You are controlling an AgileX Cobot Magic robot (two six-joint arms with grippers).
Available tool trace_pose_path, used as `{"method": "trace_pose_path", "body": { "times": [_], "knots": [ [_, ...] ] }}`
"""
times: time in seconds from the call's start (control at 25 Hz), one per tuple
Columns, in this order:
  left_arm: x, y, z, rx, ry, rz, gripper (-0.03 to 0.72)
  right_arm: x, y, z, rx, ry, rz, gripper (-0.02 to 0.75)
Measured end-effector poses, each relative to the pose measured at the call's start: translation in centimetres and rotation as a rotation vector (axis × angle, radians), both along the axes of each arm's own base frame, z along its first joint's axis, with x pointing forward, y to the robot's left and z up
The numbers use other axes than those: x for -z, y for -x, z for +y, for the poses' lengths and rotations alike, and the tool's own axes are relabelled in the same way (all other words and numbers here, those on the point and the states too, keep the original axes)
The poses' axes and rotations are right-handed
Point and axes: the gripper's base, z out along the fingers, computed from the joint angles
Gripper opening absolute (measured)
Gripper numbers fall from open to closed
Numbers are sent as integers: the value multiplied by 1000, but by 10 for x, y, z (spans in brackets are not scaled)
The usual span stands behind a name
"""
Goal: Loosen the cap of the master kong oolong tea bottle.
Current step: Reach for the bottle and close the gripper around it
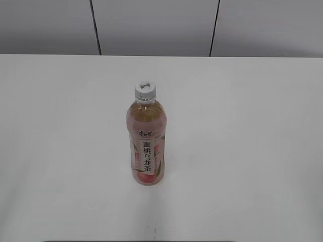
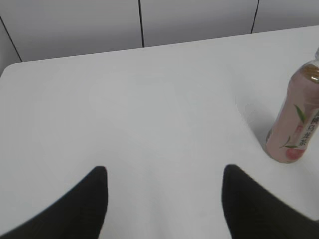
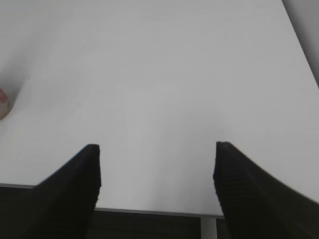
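bottle [image 1: 145, 141] upright mid-table [image 1: 242, 151], white cap [image 1: 145, 90] on top, left gripper [image 2: 164, 172] jaws apart and empty well left of it, right gripper [image 3: 157, 149] jaws apart, empty, near table edge

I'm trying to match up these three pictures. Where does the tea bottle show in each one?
Exterior view: tea bottle upright at centre.
Left wrist view: at the right edge, its top cut off.
Right wrist view: only a pink sliver at the left edge.
Shared landmark: the white table.

master kong oolong tea bottle [image 1: 145, 146] upright mid-table, pink-white label, white cap [image 1: 145, 90] screwed on top
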Motion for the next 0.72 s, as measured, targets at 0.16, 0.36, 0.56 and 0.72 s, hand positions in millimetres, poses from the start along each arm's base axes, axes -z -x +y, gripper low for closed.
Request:
{"method": "trace_pose_path", "body": {
  "times": [0.16, 0.36, 0.56, 0.72],
  "knots": [
    [0, 0, 0, 0, 0, 0, 436, 0, 0, 0, 0, 0, 0, 536],
    [0, 0, 0, 0, 0, 0, 436, 0, 0, 0, 0, 0, 0, 536],
    [0, 0, 0, 0, 0, 0, 436, 0, 0, 0, 0, 0, 0, 536],
    [0, 0, 0, 0, 0, 0, 436, 0, 0, 0, 0, 0, 0, 536]
  ]
}}
